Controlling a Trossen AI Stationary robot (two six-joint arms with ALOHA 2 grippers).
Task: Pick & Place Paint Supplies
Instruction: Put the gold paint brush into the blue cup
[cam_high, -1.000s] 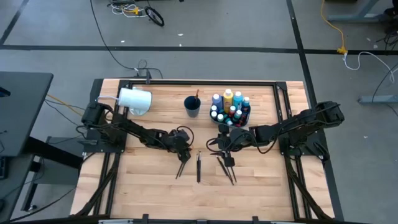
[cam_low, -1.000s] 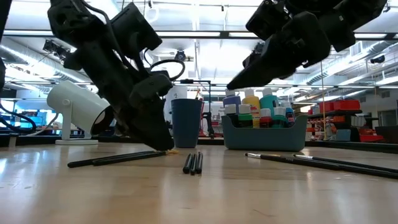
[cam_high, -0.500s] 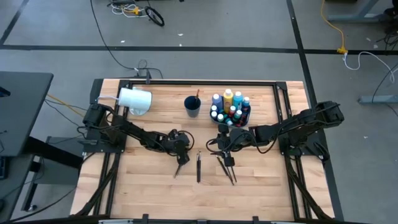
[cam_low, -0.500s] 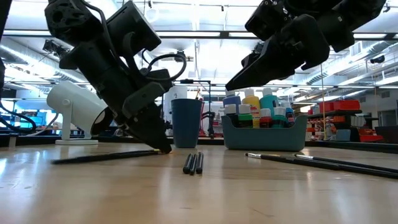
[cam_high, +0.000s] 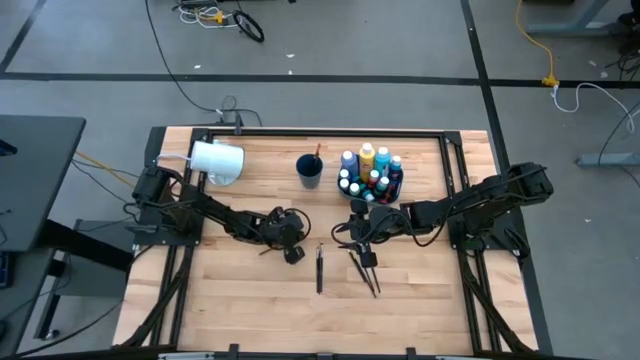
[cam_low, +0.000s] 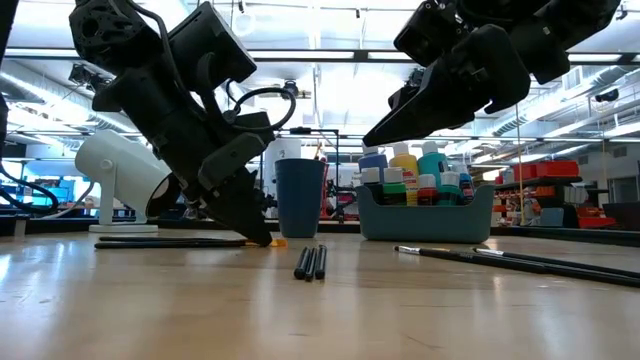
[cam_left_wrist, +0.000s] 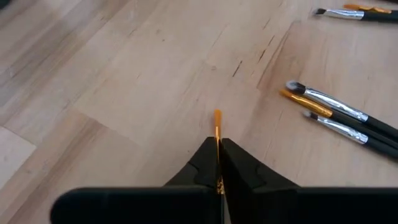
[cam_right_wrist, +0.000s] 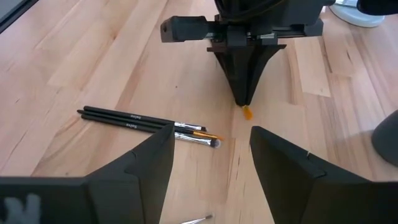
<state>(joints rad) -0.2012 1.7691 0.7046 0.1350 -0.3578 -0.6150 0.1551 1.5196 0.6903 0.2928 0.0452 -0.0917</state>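
Left fingers (cam_left_wrist: 219, 163) pinching orange-tipped paintbrush (cam_left_wrist: 217, 122)

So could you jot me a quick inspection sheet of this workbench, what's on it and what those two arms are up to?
Surface: wooden table, bare planks at the front.
Job's things: paint bottles packed in a bin; blue cup with a brush in it; three brushes side by side mid-table; more brushes to their right.
Clutter: white cylinder on its side.
Grippers: left gripper down at the table, fingers shut on an orange-tipped brush; right gripper open, above the table.
Cables: cords on the floor behind the table.
Surroundings: workshop floor; shelving behind.
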